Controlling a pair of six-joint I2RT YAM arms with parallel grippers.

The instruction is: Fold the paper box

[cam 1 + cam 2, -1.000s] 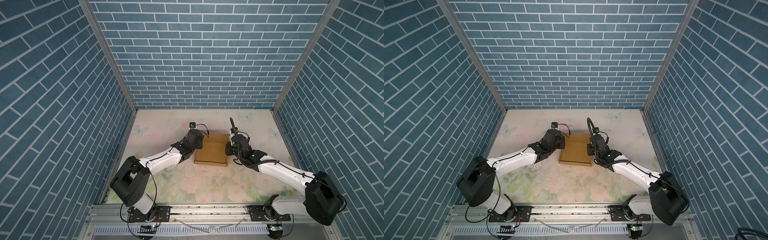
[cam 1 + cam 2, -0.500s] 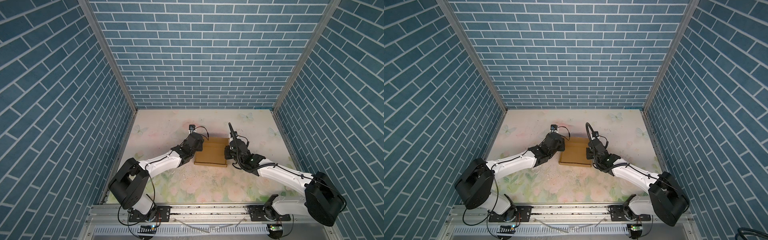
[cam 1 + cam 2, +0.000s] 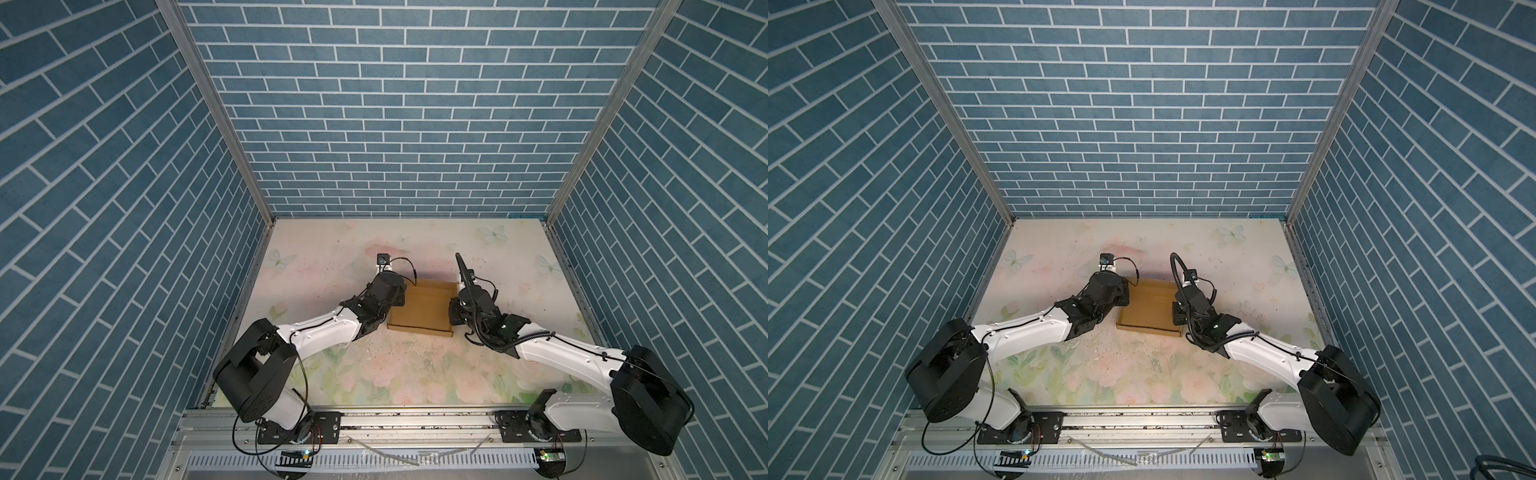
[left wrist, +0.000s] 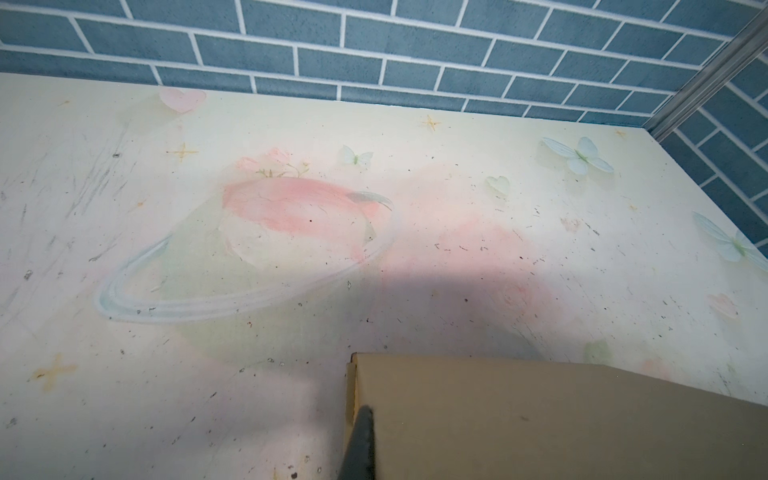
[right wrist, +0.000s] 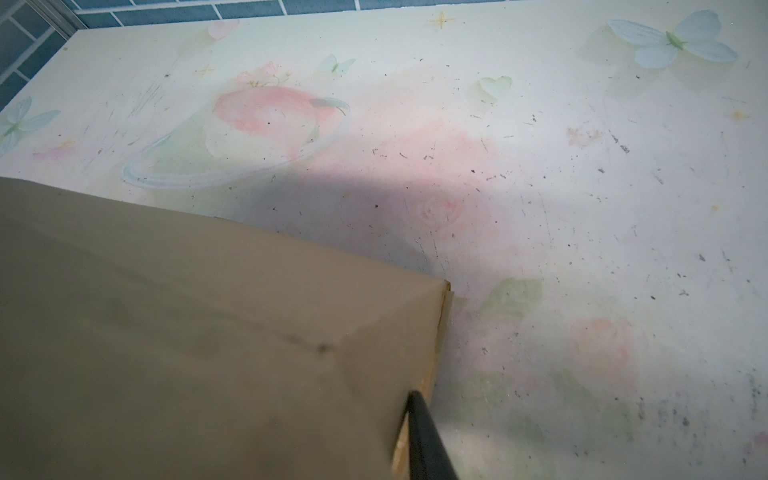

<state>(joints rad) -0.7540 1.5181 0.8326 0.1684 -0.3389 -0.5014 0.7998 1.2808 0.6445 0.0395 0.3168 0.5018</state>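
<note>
Paper box (image 3: 419, 307) on counter (image 3: 415, 374); left jaws at its 9 o'clock pressed together; right jaws at 3 o'clock, gap unclear.

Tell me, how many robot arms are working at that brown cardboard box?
2. The left arm reaches the paper box at its left side; the right arm reaches its right side. None looks hidden.

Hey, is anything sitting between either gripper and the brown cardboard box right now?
Nothing visible does. The part-folded brown corrugated cardboard box stands on the floral table, with the left gripper at its left edge and the right gripper at its right edge, fingers up against the cardboard.
</note>
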